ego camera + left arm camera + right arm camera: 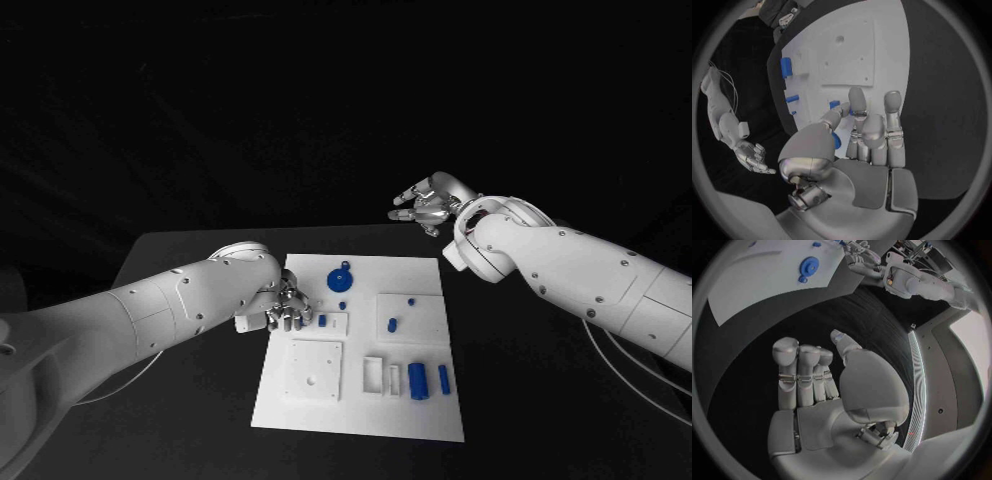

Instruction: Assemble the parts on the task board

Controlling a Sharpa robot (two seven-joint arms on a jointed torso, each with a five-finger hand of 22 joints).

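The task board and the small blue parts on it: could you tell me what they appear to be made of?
The task board looks like matte white plastic, possibly printed or machined: flat, uniform, with no glare and crisp recesses. The blue parts, such as the round one and the cylinder, look like solid-coloured matte plastic, though the material cannot be confirmed.

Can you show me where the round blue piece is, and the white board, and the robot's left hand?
Round blue piece (340, 279), head view, its middle.
Board (361, 415), head view, bare near part.
Left hand (287, 308), head view, middle of the hand, at the board's left edge.
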